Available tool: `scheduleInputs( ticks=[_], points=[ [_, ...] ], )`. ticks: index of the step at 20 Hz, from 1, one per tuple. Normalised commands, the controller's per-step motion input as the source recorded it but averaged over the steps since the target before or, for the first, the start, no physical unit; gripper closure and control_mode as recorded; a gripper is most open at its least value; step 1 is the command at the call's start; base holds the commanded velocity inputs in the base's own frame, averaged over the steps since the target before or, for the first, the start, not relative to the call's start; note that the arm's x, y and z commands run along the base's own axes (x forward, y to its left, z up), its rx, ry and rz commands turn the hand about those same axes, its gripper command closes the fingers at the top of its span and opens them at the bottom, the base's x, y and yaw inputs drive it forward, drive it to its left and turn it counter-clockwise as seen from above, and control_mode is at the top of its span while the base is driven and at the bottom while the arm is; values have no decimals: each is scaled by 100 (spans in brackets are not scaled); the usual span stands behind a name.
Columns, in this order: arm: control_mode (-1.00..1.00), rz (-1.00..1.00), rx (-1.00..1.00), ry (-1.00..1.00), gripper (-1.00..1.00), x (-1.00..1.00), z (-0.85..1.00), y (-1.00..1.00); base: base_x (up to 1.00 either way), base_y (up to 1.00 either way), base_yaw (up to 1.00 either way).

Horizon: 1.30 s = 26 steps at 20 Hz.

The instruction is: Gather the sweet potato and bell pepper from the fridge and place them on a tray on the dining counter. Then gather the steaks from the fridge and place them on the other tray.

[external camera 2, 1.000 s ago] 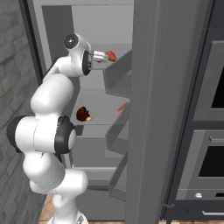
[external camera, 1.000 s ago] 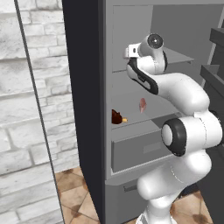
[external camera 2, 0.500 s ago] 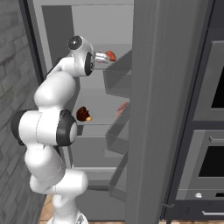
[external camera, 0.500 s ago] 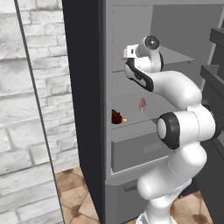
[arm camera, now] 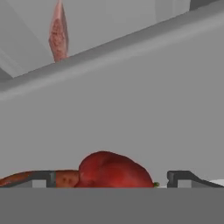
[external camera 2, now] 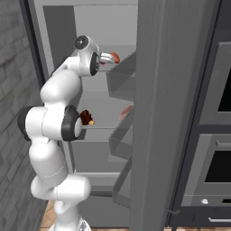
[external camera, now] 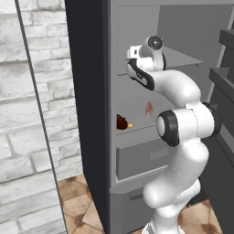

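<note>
My jaws stand wide apart, and the bell pepper (arm camera: 114, 169) sits between my two fingertips (arm camera: 43, 178), not gripped; there is grey shelf showing only on the right side of it before the tip. An orange-brown vegetable (arm camera: 63, 177) lies just beside the pepper, running behind my one tip, so that side is tight. Past them the shelf runs clear to its edge. Beyond the shelf's front edge, on a lower level, a pink steak (arm camera: 58, 33) stands on end. From the right base view my gripper (external camera 2: 108, 58) reaches level onto the upper shelf with the pepper (external camera 2: 115, 57) red at its tip. My wrist is bent forward, the elbow folded back below it, outside the fridge, beside the open door (external camera 2: 167, 113).
</note>
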Motion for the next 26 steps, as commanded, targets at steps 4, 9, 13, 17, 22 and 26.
scheduleInputs(
  ticks=[4, 9, 13, 17, 22, 26],
  points=[
    [-100, 0, 0, 0, -100, 33, -9, 0, 0, 0, 0],
    [-100, 0, 0, 0, -100, 24, -16, 0, 0, 0, 0],
    [-100, 0, 0, 0, -100, 22, -12, 0, 0, 0, 0],
    [-100, 0, 0, 1, 100, 11, -22, 1, 0, 0, 0],
    [-100, 0, 1, 1, 100, 0, -47, 0, 0, 0, 0],
    [-100, -1, 8, 0, 100, 0, -56, 0, 0, 0, 0]
  ],
)
